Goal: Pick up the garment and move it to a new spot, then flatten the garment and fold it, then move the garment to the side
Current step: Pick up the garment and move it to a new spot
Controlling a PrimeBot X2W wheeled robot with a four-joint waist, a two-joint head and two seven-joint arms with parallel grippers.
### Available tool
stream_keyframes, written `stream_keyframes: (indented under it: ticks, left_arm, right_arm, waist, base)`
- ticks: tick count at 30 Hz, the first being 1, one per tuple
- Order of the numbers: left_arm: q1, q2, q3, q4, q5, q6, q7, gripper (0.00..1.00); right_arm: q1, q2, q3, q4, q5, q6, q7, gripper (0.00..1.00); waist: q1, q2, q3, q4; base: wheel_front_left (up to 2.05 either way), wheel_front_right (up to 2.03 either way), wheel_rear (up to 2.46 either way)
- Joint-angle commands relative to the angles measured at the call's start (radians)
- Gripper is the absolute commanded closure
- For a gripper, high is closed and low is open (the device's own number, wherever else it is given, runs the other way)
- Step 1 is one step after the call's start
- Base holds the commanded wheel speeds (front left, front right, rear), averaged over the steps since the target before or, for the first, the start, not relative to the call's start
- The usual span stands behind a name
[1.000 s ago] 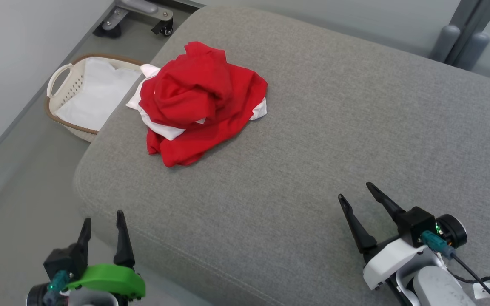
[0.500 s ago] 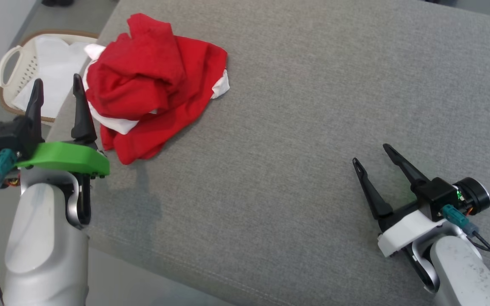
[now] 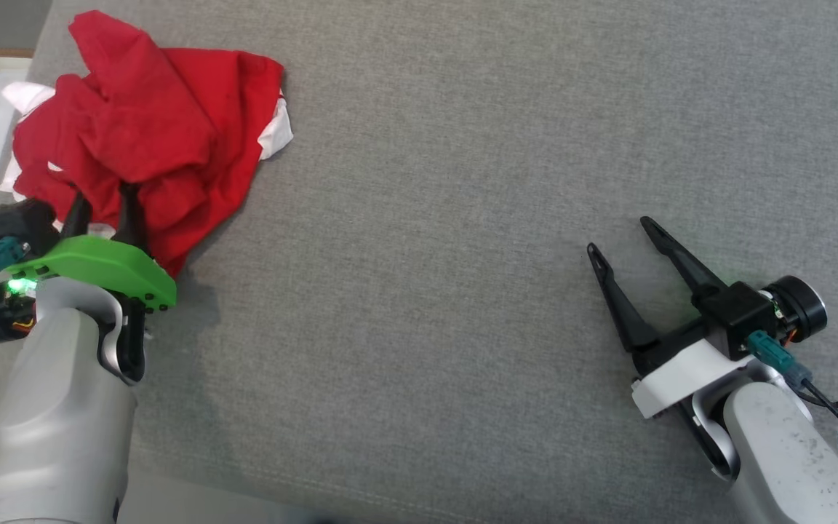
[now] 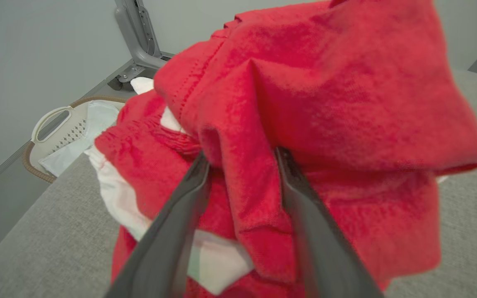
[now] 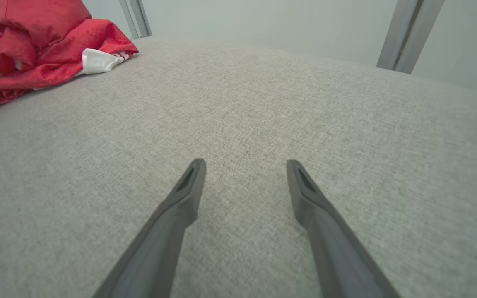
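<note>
Head view tilting lower than half a second ago, so shifting the whole picture rather than the things. Now sinking the left hand into the near edge of the red garment, after standing with both fingers clear of cloth in the earlier frame. Closing that hand in the left wrist view, straddling a raised red fold with the fingers on either side and the tips buried in fabric; not possible to tell whether squeezing the fold yet. Leaving the red garment crumpled in a heap at the far left corner of the padded grey bench, with white patches peeking out at its edges. Holding the right hand spread wide over bare bench at the right, well apart from the heap, as before. Showing, past the heap in the left wrist view, a pale laundry basket with white cloth inside, down on the floor beside the bench, and a grey frame leg behind it. Hiding the left fingertips: the red folds themselves.
</note>
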Motion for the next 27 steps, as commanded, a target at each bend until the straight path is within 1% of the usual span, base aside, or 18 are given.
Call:
stream_keyframes:
  ticks: [1,3,7,10,14,16,19,22,23,27]
  left_arm:
    - [-0.012,0.015,-0.009,0.0,-0.007,-0.002,0.0,1.0]
    - [-0.021,0.029,0.001,-0.023,-0.017,-0.002,-0.001,1.0]
    - [-0.028,0.054,0.058,-0.155,0.059,-0.001,-0.001,1.0]
    - [-0.024,0.053,0.115,-0.283,0.12,0.004,-0.001,1.0]
    - [-0.037,0.03,0.155,-0.44,0.174,0.001,-0.001,1.0]
    - [-0.041,0.018,0.145,-0.503,0.2,0.0,0.0,1.0]
    - [-0.052,0.003,0.1,-0.564,0.21,-0.002,0.0,1.0]
    - [-0.053,-0.011,0.058,-0.605,0.189,-0.002,0.0,1.0]
    - [-0.052,-0.013,0.043,-0.619,0.18,-0.002,0.0,1.0]
    - [-0.046,-0.034,-0.03,-0.638,0.155,-0.002,0.0,1.0]
  right_arm:
    - [-0.001,-0.007,-0.008,0.001,-0.001,-0.001,-0.002,0.0]
    - [0.004,-0.006,-0.012,0.005,0.001,-0.001,-0.002,0.0]
    - [0.009,0.011,-0.023,0.005,0.006,-0.001,-0.002,0.0]
    - [0.016,0.032,-0.027,0.01,0.01,-0.001,-0.002,0.0]
    - [0.028,0.062,-0.026,0.018,0.019,-0.001,-0.002,0.0]
    - [0.036,0.076,-0.025,0.023,0.023,-0.001,-0.002,0.0]
    - [0.047,0.097,-0.03,0.025,0.03,-0.001,-0.002,0.0]
    - [0.054,0.111,-0.041,0.022,0.033,-0.001,-0.002,0.0]
    - [0.053,0.115,-0.039,0.023,0.035,-0.001,-0.002,0.0]
    - [0.066,0.127,-0.04,0.026,0.035,-0.001,-0.002,0.0]
  waist:
    - [0.0,-0.0001,0.003,-0.009]
    - [0.0,-0.0001,-0.005,-0.01]
    - [0.0,-0.0001,-0.042,-0.019]
    - [0.0,-0.0001,-0.082,-0.036]
    - [0.0,-0.0001,-0.135,-0.081]
    - [0.0,-0.0001,-0.164,-0.113]
    - [0.0,-0.0001,-0.201,-0.172]
    - [0.0,-0.0001,-0.218,-0.239]
    - [0.0,-0.0001,-0.22,-0.271]
    - [0.0,-0.0001,-0.227,-0.371]
  base:
    - [0.0,0.0,0.0]
    - [0.0,0.0,0.0]
    - [0.0,0.0,0.0]
    - [0.0,0.0,0.0]
    - [0.0,0.0,0.0]
    - [0.0,0.0,0.0]
    - [0.0,0.0,0.0]
    - [0.0,0.0,0.0]
    - [0.0,0.0,0.0]
    - [0.0,0.0,0.0]
